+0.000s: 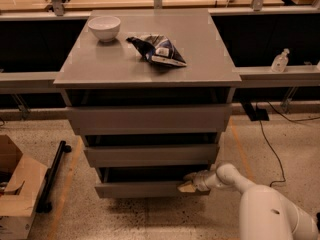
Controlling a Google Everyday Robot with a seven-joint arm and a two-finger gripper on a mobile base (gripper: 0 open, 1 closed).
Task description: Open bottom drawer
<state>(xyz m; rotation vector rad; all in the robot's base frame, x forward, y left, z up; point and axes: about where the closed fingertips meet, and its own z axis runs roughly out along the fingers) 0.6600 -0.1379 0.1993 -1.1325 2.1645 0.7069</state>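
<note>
The bottom drawer (145,188) is the lowest grey front of the cabinet, near the floor, with a dark gap above it. My gripper (189,181) is at the drawer's right end, its pale fingertips (186,186) against the top edge of the front. My white arm (260,204) reaches in from the lower right. The middle drawer (150,155) and the wider top drawer (149,119) sit above.
On the cabinet top (100,64) stand a white bowl (104,27) and a dark chip bag (159,50). A cardboard box (17,189) and a black bar (52,174) lie on the floor at left. A bottle (280,60) stands on the right ledge; cables trail at right.
</note>
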